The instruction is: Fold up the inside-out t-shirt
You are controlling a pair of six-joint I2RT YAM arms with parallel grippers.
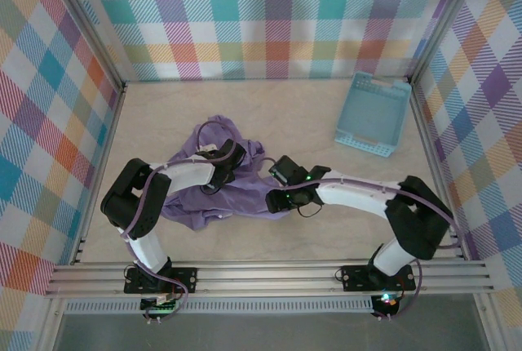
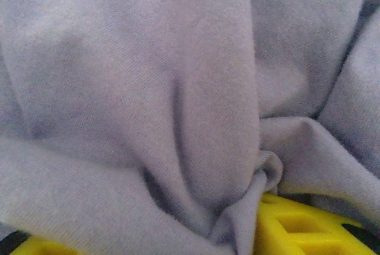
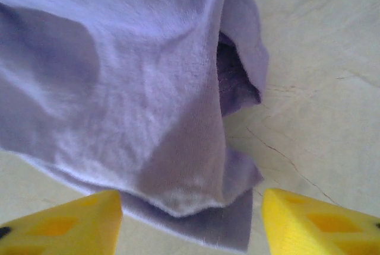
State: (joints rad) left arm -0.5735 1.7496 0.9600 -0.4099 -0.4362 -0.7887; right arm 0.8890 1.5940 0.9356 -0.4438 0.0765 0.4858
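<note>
The lavender t-shirt [image 1: 214, 192] lies crumpled on the table left of centre. My left gripper [image 1: 229, 162] is pressed down into its upper part. In the left wrist view, bunched shirt fabric [image 2: 178, 89] covers the gap between the jaws; its folds draw together beside one yellow finger [image 2: 297, 225], but the jaws are partly open amid the cloth. My right gripper [image 1: 283, 189] sits at the shirt's right edge. In the right wrist view its fingers [image 3: 71, 219] stand wide apart, and a loose corner of the shirt [image 3: 196, 190] lies flat on the table between them, untouched.
A light blue slotted basket [image 1: 373, 114] stands at the back right, well apart from the shirt. Plaid walls [image 1: 49, 106] close in the left, back and right sides. A metal rail [image 1: 269, 273] runs along the near edge by the arm bases.
</note>
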